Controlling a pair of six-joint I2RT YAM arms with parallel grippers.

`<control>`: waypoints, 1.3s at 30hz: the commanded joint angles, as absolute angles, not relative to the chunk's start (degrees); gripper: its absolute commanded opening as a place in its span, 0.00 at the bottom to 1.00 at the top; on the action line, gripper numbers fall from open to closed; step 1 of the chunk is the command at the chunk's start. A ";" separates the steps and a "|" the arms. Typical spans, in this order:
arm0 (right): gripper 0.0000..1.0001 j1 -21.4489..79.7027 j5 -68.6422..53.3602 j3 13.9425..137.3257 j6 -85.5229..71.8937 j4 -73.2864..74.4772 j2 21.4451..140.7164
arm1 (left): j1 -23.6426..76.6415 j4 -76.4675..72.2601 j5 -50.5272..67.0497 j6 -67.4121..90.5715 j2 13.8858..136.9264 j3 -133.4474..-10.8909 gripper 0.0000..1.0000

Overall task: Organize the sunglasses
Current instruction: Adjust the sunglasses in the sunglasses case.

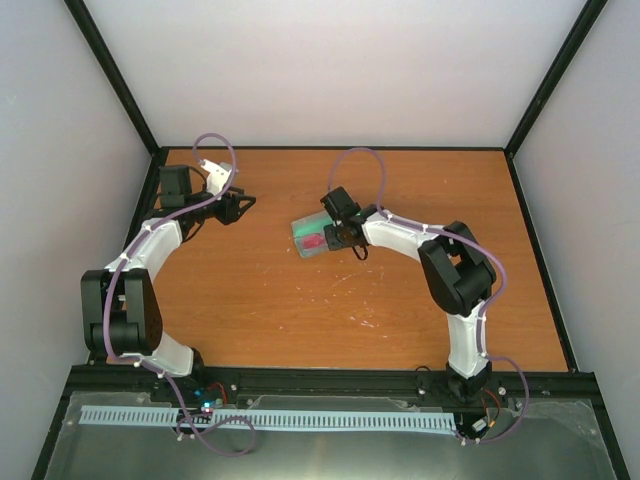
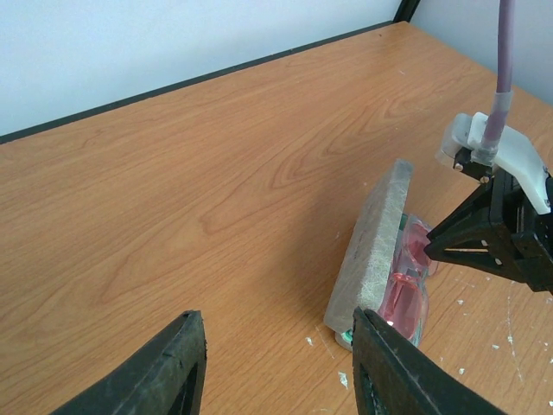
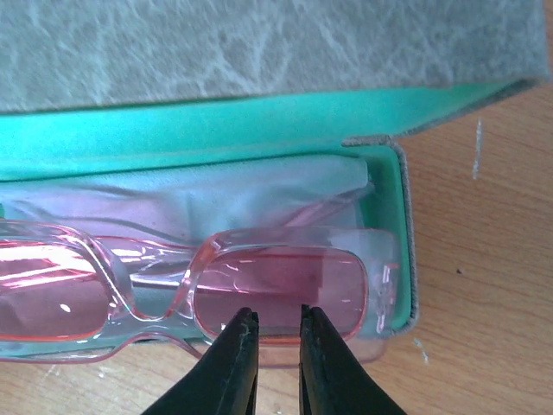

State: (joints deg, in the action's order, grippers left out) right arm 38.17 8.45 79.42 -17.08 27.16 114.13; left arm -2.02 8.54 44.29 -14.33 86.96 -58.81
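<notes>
Where the grey case (image 3: pixel 259 52) lies open on the wooden table (image 2: pixel 173 173), the entries run as follows.

1. Pink sunglasses (image 3: pixel 276 290): inside the case, on a pale cloth (image 3: pixel 216 207) over the teal lining. The long axis runs along the case's length, with the front rim at its open lip and the raised lid behind.
2. Right gripper (image 3: pixel 276 316): at the case's open side, tips over the lower edge of one lens. The fingers are drawn to a narrow slit, set side by side along the frame's length. Whether they nip the rim cannot be told.
3. Left gripper (image 2: pixel 276 318): well apart from the case, on its lid side. The fingers are about half open, holding nothing.

Note: the right arm is much the nearer, and the sunglasses lie directly ahead of its fingertips. The lid stands between the sunglasses and the left gripper, so the left likely suits only the lid.
</notes>
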 commanded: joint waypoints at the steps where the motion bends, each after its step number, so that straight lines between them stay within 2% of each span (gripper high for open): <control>1: 0.15 38.06 7.85 81.63 -17.60 25.22 114.88 | -1.82 7.65 44.21 -15.15 87.01 -59.55 0.48; 21: 0.15 38.06 5.39 85.31 -17.21 26.58 122.59 | -1.85 7.29 44.13 -14.55 87.89 -59.59 0.48; 28: 0.15 38.04 6.69 82.71 -18.04 25.55 120.66 | -1.85 7.21 44.21 -14.32 87.95 -59.60 0.48; 32: 0.24 37.92 9.02 82.59 -17.40 24.57 117.14 | -1.85 6.91 44.30 -14.28 88.19 -60.13 0.50; 35: 0.32 37.88 10.58 83.08 -17.33 24.21 114.32 | -1.85 6.95 44.46 -14.56 88.48 -60.95 0.59; 37: 0.37 37.88 11.69 83.32 -17.74 24.08 112.15 | -1.85 7.37 44.64 -15.06 88.84 -61.83 0.60; 39: 0.39 37.80 12.65 83.40 -18.19 24.00 109.81 | -1.85 7.93 45.00 -15.91 89.46 -62.96 0.53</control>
State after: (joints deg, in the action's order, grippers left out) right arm 37.91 9.32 83.29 -17.41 24.38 116.29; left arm -2.02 8.40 43.99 -14.39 88.16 -59.24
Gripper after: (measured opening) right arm 0.373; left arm 0.578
